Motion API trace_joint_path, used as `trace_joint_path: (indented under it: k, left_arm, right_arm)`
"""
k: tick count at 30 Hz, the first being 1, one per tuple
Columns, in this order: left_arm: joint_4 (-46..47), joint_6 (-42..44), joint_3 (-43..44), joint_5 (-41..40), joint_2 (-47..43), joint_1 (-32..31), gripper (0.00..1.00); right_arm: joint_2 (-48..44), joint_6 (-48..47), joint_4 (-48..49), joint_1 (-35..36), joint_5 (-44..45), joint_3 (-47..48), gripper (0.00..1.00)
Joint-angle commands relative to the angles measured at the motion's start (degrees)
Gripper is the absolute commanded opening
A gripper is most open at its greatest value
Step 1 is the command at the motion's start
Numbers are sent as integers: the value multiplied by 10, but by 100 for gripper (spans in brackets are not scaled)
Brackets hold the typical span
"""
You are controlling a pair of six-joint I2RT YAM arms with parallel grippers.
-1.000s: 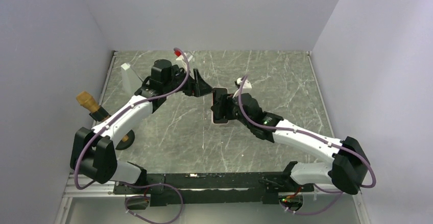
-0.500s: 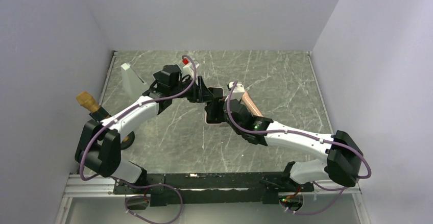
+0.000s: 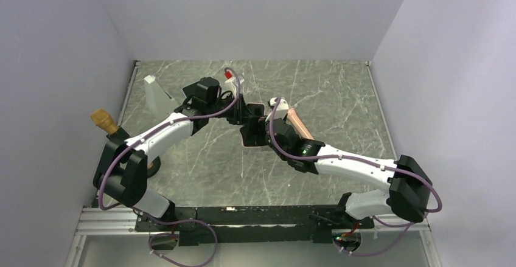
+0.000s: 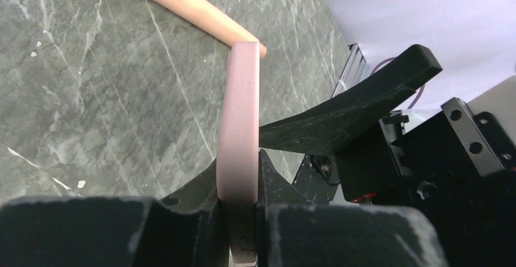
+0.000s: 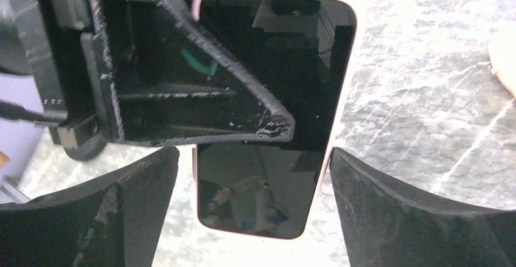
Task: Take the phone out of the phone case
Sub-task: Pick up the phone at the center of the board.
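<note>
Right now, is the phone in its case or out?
In. The pink case rims the phone along every visible edge of its dark screen.

Soft, even light; reflections on the phone [image 5: 292,66]; blurry foreground.

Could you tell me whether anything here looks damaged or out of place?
One finger of the left claw, lying across the phone screen, has white scuffs at its tip; the pink case looks intact.

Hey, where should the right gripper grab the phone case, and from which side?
Take the phone case by its free lower half, across the long pink edges, approaching screen-on. The left gripper clamps the upper part; the right gripper, open, straddles the lower.
</note>
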Motion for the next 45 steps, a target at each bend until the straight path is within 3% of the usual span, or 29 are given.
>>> trace_joint_path:
  k: [1, 6, 11, 16, 18, 24, 28, 33, 45]
  left_arm:
    - [-31, 65, 39, -16, -29, -4, 0]
    - [-60, 102, 63, -1, -40, -4, 0]
    - [3, 88, 63, 117, -42, -4, 0]
    - [87, 39, 47, 191, -41, -9, 0]
    - [105, 25, 43, 203, -41, -13, 0]
    - [174, -31, 30, 238, -39, -20, 0]
    - [240, -80, 16, 257, -41, -22, 0]
    - [236, -78, 19, 264, -45, -24, 0]
    - [275, -110, 15, 282, -40, -25, 0]
  right_arm:
    - [-29, -28, -33, 5, -65, 19, 100]
    - [-91, -46, -105, -7, -168, -15, 100]
    - [-178, -57, -128, -72, -321, -71, 99]
    - [-257, -76, -70, -171, -493, -136, 79]
    - [-271, -75, -41, -186, -522, -153, 69]
    - [-245, -71, 66, -200, -614, -194, 56]
    - [-233, -69, 137, -200, -645, -220, 50]
    - [-240, -62, 208, -200, -666, -243, 47]
    - [-231, -71, 236, -202, -681, -229, 45]
